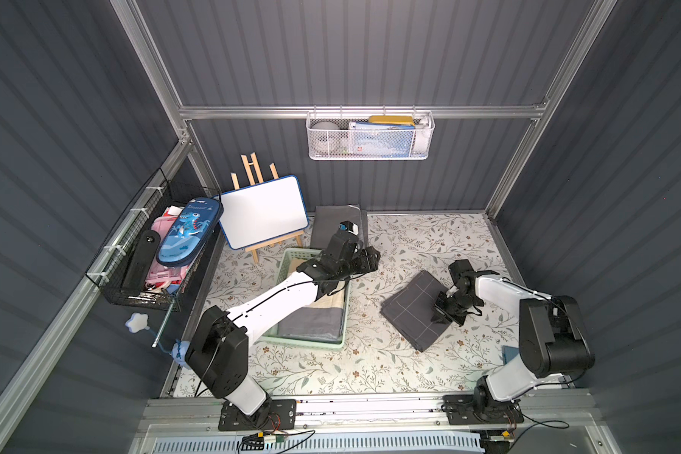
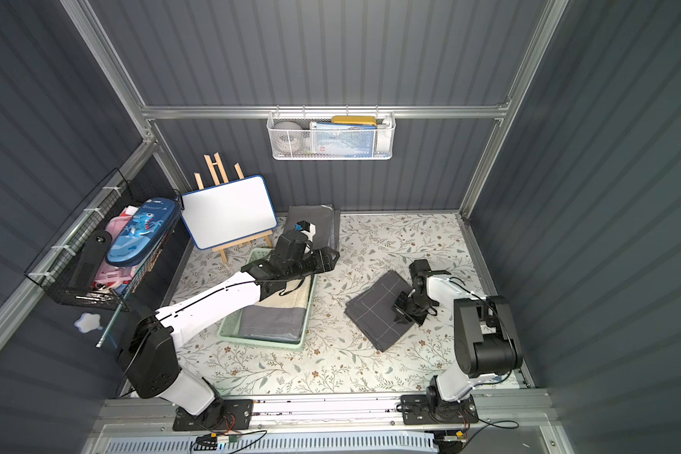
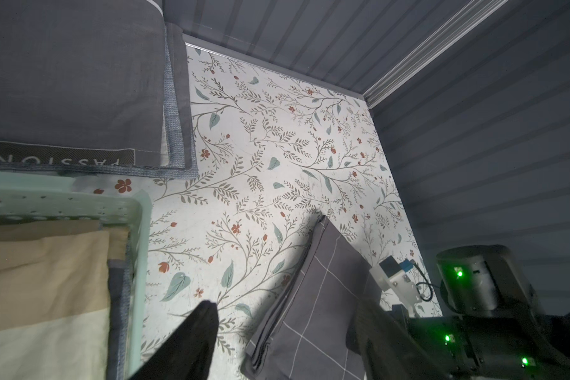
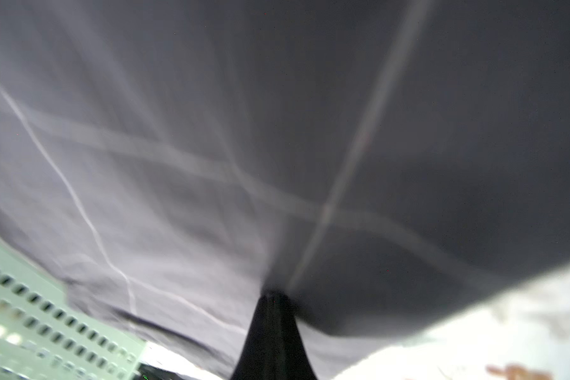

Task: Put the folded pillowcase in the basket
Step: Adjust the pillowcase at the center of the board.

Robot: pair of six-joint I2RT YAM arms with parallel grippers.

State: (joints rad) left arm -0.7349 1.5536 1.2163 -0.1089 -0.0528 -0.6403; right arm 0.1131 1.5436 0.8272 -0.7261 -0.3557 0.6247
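The folded pillowcase [image 1: 411, 310] [image 2: 376, 310] – dark grey with thin white grid lines – lies on the flowered surface [image 1: 370, 365], on the right-arm side of the basket [image 1: 303, 345] [image 2: 260, 342] and clear of it, with bare surface between the two. It sits skewed, one corner pointing toward the back wall.

The right fingers [image 1: 441, 314] [image 2: 401, 312] are pressed together on the pillowcase's edge nearest the right arm. In the right wrist view one black finger [image 4: 272, 329] runs into the cloth [image 4: 277, 131], which bunches toward its tip; that view is blurred, and the pale green perforated wall of the basket [image 4: 30, 312] shows at its edge.

The left fingers [image 1: 370, 257] [image 2: 329, 257] stand wide apart and hold nothing – they hang above the basket's far corner on the pillowcase side. The left wrist view shows one finger [image 3: 198, 332] over bare surface, with the basket wall [image 3: 139, 246] and the pillowcase [image 3: 310, 312] to either side.

Folded cream and grey cloths [image 1: 315, 320] already lie in the basket. A grey cloth stack [image 1: 331, 222] rests against the back wall behind it.
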